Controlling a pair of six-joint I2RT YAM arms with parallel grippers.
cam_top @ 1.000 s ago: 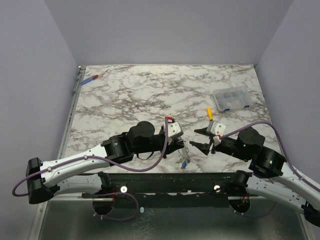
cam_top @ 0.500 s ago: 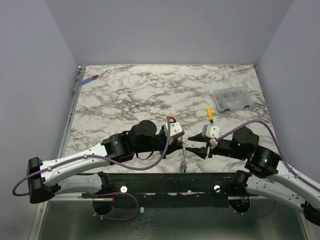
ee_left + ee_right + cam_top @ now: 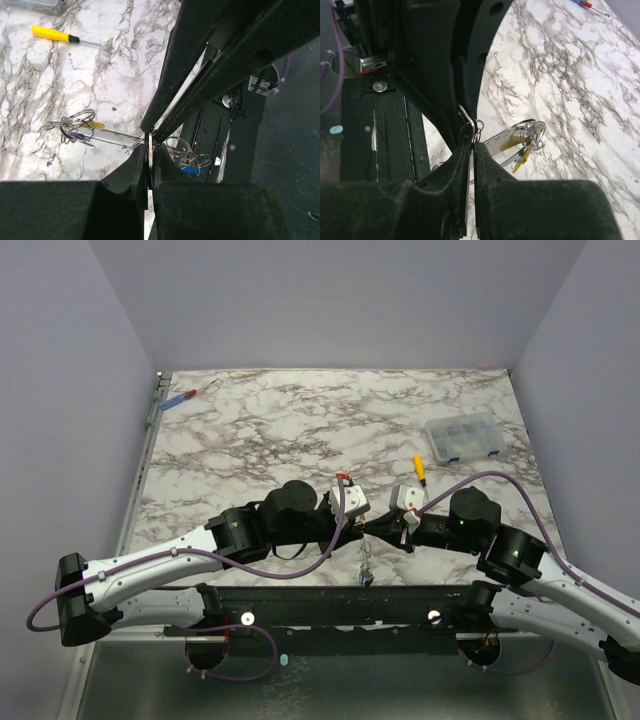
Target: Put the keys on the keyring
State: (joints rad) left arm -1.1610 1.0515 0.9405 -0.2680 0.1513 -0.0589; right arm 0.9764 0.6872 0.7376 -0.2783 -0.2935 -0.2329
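Above grey-veined marble table (image 3: 300,420) between lilac walls (image 3: 300,300), left and right jaws tight on the keyring (image 3: 465,117), keys (image 3: 367,568) below.

White shells on the long links, black round joints nearer the left hand (image 3: 366,528) and right hand (image 3: 378,527). Matte black fingers (image 3: 125,175), a white camera block (image 3: 352,502) just behind each hand, a red tab (image 3: 342,478) on the left one. Purple cables (image 3: 300,575) looping back to a black, screw-studded rail (image 3: 330,600).
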